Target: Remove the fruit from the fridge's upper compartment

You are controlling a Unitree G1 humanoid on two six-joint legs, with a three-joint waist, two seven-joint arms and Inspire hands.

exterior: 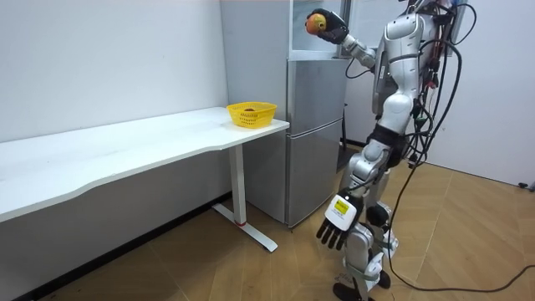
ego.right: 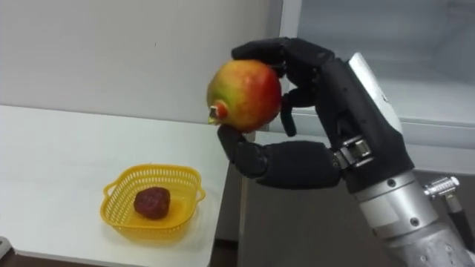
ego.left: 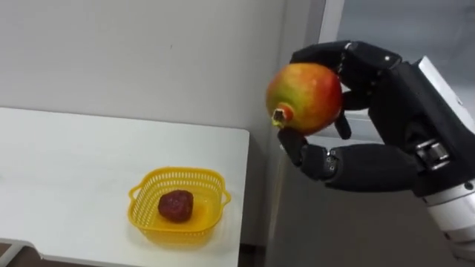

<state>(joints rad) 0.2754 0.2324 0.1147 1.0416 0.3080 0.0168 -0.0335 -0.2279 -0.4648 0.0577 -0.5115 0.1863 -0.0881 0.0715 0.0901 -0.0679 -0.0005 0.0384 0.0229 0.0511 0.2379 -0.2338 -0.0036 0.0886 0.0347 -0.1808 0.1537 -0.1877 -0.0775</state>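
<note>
My right hand [ego.left: 382, 111] is raised at chest height and shut on a round red and yellow fruit [ego.left: 304, 96], fingers over its top and thumb beneath. The fruit's small crown points down and left. In the room view, hand and fruit [exterior: 316, 23] are in front of the upper part of the silver fridge [exterior: 313, 125]. Below and to the left, a yellow basket [ego.left: 141, 194] stands near the corner of the white table [ego.left: 74, 163], with a dark red fruit [ego.left: 176, 205] inside. My left hand [exterior: 336, 224] hangs open at my side.
The table [exterior: 125, 150] runs along the wall, and its end meets the fridge's side. I stand on the wood floor close to the fridge's front. A pale fridge interior [ego.right: 386, 59] shows behind my right hand.
</note>
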